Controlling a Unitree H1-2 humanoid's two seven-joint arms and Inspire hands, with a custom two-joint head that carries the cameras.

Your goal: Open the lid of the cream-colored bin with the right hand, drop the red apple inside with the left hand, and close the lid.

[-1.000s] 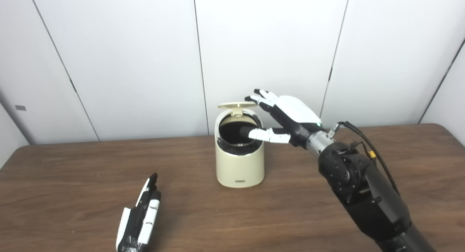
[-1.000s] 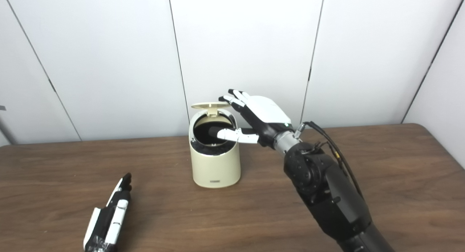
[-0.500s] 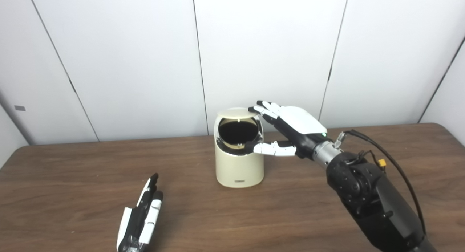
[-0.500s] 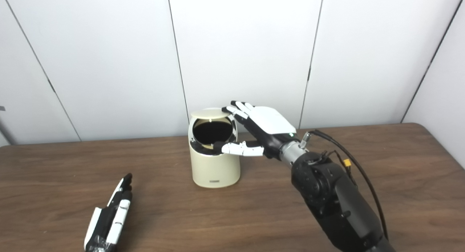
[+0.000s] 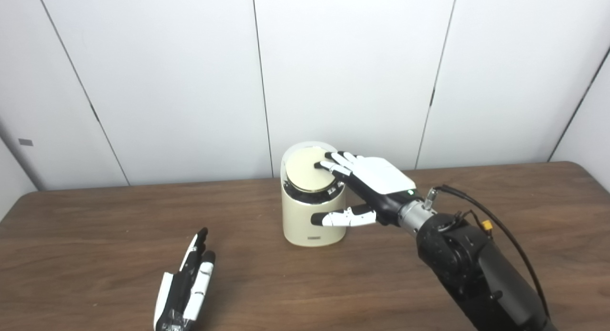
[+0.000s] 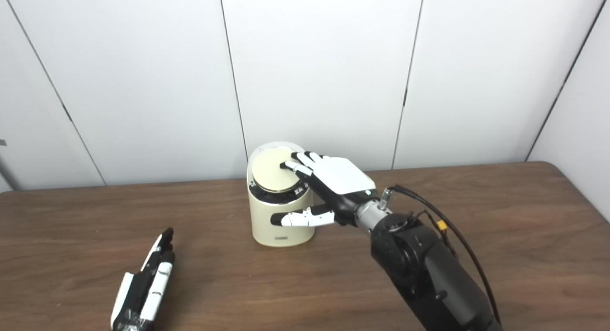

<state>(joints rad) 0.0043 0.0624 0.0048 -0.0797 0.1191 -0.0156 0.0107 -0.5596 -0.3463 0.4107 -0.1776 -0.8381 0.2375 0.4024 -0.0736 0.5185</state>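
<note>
Now the cream-colored bin (image 5: pixel 313 212) stood upright near the middle of the brown wooden table (image 5: pixel 95 235), its round lid (image 5: pixel 307 175) lying flat and closed over the mouth. At about 3 o'clock from the bin, the right hand (image 5: pixel 369 188) reached in over the top: its fingers (image 5: pixel 333 161) were spread flat with the tips resting on the 3 o'clock part of the lid, while the thumb (image 5: pixel 340 219) stretched out lower, in front of the bin's side wall. It held nothing, only pressing on the lid from above. At roughly 7 o'clock from the bin and well apart from it, the left hand (image 5: pixel 183 285) lay low over the table, fingers straight and close together, pointing toward 12 o'clock, empty. No red apple showed on the table; whether it sat inside the closed bin could not be told.
</note>
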